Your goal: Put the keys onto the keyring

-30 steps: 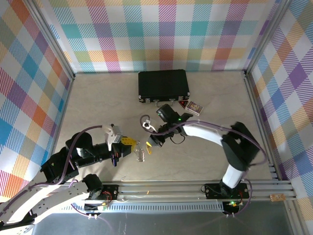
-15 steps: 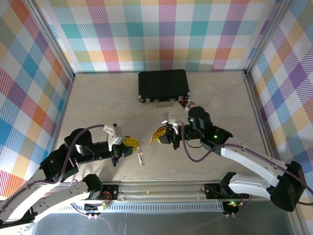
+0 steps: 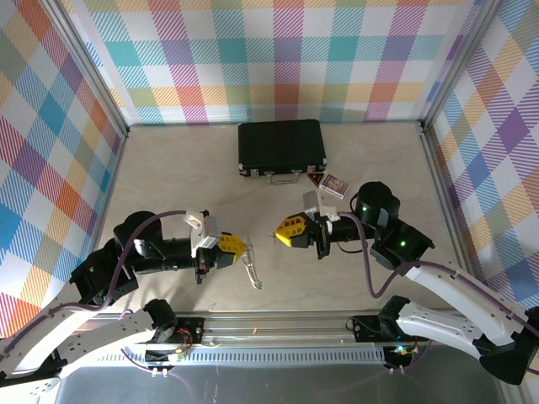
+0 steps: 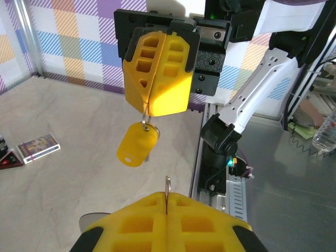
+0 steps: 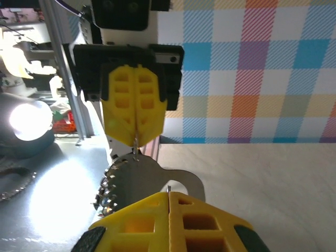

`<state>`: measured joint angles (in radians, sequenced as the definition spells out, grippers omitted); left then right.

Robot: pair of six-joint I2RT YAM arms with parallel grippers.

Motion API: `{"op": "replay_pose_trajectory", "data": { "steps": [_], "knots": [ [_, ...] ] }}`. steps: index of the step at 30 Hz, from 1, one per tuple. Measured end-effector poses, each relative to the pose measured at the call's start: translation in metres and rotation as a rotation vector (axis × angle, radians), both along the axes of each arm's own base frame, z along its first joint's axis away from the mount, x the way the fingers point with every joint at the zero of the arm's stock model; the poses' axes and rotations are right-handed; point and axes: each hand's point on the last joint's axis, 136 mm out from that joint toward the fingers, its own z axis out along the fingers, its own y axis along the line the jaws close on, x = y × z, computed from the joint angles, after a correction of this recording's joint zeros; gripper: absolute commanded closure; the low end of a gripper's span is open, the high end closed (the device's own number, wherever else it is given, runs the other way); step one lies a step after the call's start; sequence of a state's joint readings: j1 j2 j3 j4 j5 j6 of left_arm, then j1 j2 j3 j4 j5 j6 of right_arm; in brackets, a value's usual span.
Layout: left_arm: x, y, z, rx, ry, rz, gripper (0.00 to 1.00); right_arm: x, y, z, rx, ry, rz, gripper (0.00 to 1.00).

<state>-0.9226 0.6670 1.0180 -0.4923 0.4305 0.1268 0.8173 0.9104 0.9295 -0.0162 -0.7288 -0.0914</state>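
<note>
My left gripper point(image 3: 242, 246) is shut on the keyring point(image 3: 252, 273), whose silvery chain dangles below it over the table. In the left wrist view a thin edge of the ring point(image 4: 167, 184) sticks up from my shut left gripper point(image 4: 167, 198). Facing it, the right gripper point(image 4: 150, 111) is shut on the key point(image 4: 137, 144), whose yellow head hangs under the tips. From above, the right gripper point(image 3: 280, 233) hovers a short gap to the right of the left one. In the right wrist view a flat grey metal piece point(image 5: 136, 181) with a beaded edge hangs from the left gripper point(image 5: 135, 137).
The black case point(image 3: 281, 147) lies shut at the back centre of the table. A small card box point(image 3: 334, 185) rests just right of the case's front. Aluminium rails point(image 3: 337, 324) run along the near edge by the arm bases.
The right arm rose higher above the table and moved slightly right, turning its gripper to face the left one. My left gripper moved slightly right with the keyring hanging.
</note>
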Motion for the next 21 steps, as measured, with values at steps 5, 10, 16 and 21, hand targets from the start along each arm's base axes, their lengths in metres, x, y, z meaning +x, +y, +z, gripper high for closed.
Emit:
{"op": "replay_pose_trajectory", "data": {
  "steps": [5,10,16,21],
  "knots": [
    [-0.001,-0.005,0.010,-0.046,-0.022,-0.022,1.00,-0.005,-0.001,0.003,0.005,0.023,0.022,1.00],
    [0.006,-0.014,0.009,-0.080,-0.030,-0.021,1.00,-0.003,0.001,0.007,0.005,0.041,0.021,1.00],
    [0.016,-0.027,0.006,-0.100,-0.024,-0.019,1.00,-0.001,0.002,0.008,0.004,0.061,0.012,1.00],
    [0.019,-0.031,0.008,-0.121,-0.022,-0.017,1.00,0.000,0.002,0.012,0.018,0.058,0.009,1.00]
  ]
}}
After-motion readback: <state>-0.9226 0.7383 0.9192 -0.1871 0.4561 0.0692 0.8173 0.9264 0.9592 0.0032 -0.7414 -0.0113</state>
